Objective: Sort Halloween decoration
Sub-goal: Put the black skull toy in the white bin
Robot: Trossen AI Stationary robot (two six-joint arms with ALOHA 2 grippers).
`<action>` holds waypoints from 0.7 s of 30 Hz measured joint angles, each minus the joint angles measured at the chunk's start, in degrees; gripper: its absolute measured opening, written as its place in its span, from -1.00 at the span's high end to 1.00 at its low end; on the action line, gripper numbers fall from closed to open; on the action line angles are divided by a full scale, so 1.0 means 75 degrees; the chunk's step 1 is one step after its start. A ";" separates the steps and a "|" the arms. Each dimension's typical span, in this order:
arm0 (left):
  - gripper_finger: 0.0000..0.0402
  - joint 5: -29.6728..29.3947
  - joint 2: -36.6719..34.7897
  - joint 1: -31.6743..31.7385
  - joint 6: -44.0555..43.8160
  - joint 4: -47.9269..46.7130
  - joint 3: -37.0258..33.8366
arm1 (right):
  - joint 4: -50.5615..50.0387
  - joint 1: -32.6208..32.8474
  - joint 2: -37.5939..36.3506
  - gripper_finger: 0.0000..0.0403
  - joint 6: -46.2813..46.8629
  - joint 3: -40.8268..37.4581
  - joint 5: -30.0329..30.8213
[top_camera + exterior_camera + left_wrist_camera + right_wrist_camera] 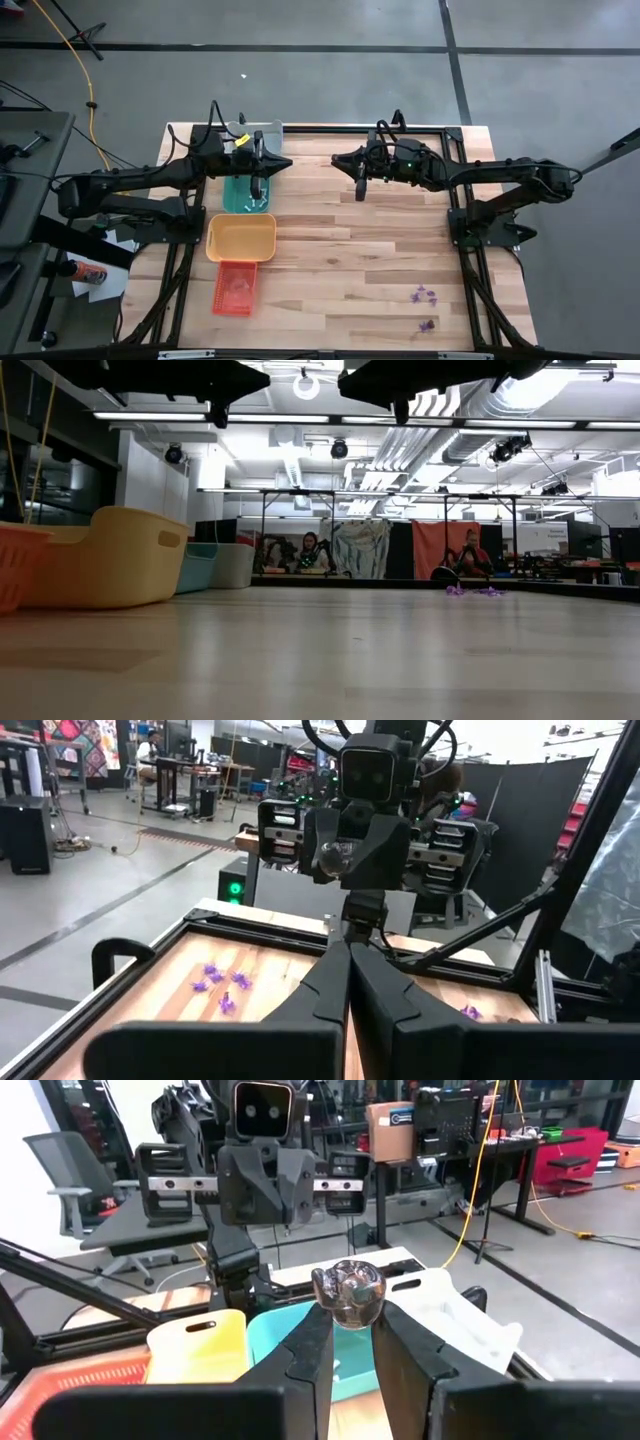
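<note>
1. A wooden bench [330, 250] is seen from above, with two dark arms reaching in from its left and right sides.
2. Four trays stand in a row along the bench's left part. The grey tray [262, 133] is at the far edge; the teal tray [232, 199] comes next, then the yellow tray [241, 238], with the orange tray [235, 287] nearest the front edge.
3. The teal tray is taken as the landmark for what follows.
4. The left tool [256, 187] is held in the air above the teal tray. Its fingers [325, 982] are pressed fully together, and nothing is gripped between them.
5. The right tool [360, 190] is raised over bare wood to the right of the teal tray, well apart from it and level with the left tool.
6. In the right wrist view, the right tool [347, 1342] is seen closed on a small rounded trinket [348, 1293], clear to whitish and glossy, which is pinched between the fingertips.
7. The remaining Halloween decoration [426, 295] lies far to the right of the teal tray, some near the bench's far edge and some near its front right corner. It is seen as a loose scatter of tiny purple pieces, with a further piece [427, 325] closer to the front edge.
8. Seated people are seen in the room beyond the bench in the low view.
</note>
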 joint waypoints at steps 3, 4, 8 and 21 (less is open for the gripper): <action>1.00 -0.0011 -0.0006 0.0000 -0.0004 0.0003 0.0000 | -0.0015 0.0000 0.0000 0.70 -0.0017 0.0000 0.0001; 1.00 -0.0011 -0.0033 0.0000 -0.0025 0.0003 -0.0001 | -0.0015 0.0000 0.0000 0.70 -0.0017 0.0000 0.0001; 1.00 -0.0011 -0.0261 0.0000 -0.0599 0.0071 0.0073 | 0.0117 0.0000 0.0278 0.70 0.0096 0.0000 0.0004; 1.00 0.0044 -0.0857 0.0076 -0.0716 -0.0198 0.1058 | 0.1827 -0.0185 0.3579 0.70 0.0675 0.1426 0.0009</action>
